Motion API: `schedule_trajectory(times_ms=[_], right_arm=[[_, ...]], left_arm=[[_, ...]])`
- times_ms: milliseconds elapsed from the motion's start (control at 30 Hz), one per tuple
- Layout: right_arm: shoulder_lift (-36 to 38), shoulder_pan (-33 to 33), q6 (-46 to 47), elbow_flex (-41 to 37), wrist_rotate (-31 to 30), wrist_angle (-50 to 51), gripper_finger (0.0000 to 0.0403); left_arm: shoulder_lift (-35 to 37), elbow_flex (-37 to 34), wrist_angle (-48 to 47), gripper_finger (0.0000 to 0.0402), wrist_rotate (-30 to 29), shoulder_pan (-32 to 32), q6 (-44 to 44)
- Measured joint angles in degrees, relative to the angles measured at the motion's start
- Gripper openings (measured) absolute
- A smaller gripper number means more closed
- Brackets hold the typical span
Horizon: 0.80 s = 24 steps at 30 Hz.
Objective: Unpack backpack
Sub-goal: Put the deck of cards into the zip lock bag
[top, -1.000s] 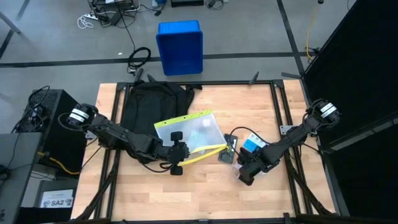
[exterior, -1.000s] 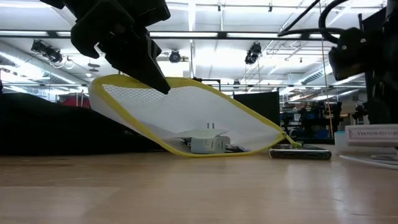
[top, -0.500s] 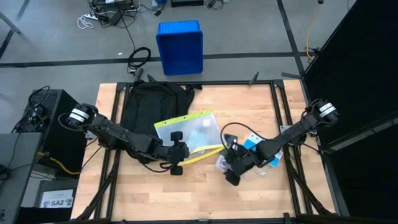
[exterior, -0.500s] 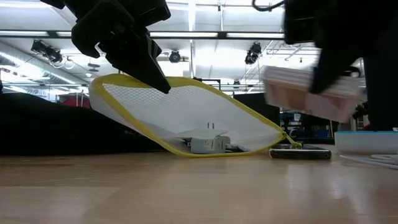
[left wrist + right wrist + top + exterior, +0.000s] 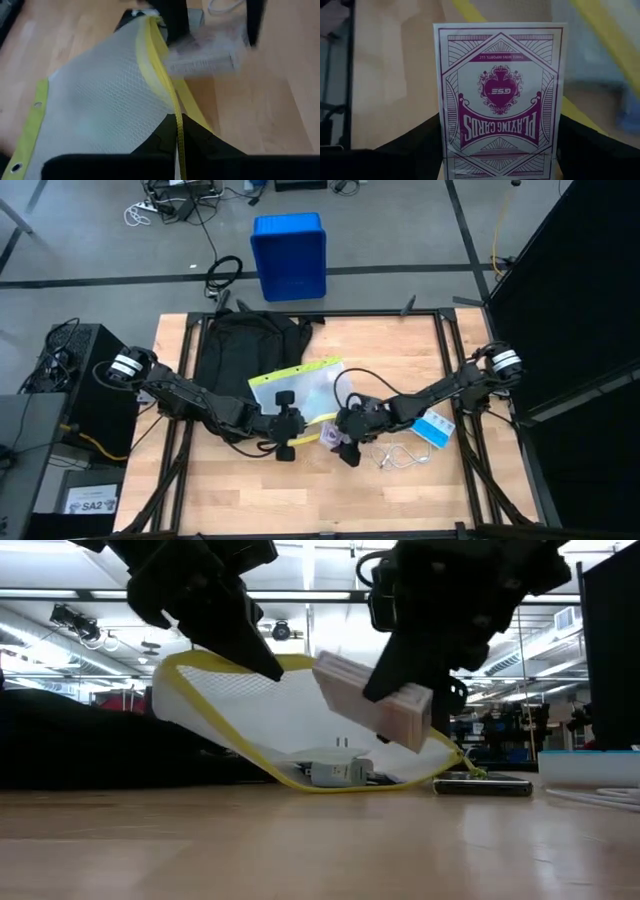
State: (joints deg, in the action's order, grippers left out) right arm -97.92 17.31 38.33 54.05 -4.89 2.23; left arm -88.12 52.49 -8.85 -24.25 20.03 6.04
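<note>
Purple-printed playing-card box point(image 5: 499, 95) is now gripped in the right tool point(image 5: 347, 448), which has travelled from the bench's right side to the mouth of the yellow-edged mesh pouch point(image 5: 300, 392). Left tool point(image 5: 285, 435), fully closed, pinches the pouch's yellow rim point(image 5: 161, 75), holding it raised. Black backpack point(image 5: 240, 345) lies flat at the far left. Unpacking judged well advanced; near bench point(image 5: 300, 495) offers open room, while a phone point(image 5: 482, 785) and white cable point(image 5: 400, 456) crowd the right.

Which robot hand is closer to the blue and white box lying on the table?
Right. The right gripper, holding a playing card pack, is nearer the blue and white box. The left gripper, pinching the mesh pouch, sits farther away.
</note>
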Motion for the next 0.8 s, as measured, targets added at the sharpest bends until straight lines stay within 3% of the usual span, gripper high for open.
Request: schedule_trajectory(times_ms=[333, 800], right_arm=[[-6.55, -3.59, -2.97, 6.35, -0.26, 0.47, 0.0274], [-7.92, -11.07, -0.49, 8.84, -12.70, 3.35, 0.0275]], left_arm=[[0.00, 0.20, 2.12, 0.0000, -1.42, 0.00, -1.33], [-0.02, 0.22, 2.18, 0.0000, -1.60, -0.04, -1.44]])
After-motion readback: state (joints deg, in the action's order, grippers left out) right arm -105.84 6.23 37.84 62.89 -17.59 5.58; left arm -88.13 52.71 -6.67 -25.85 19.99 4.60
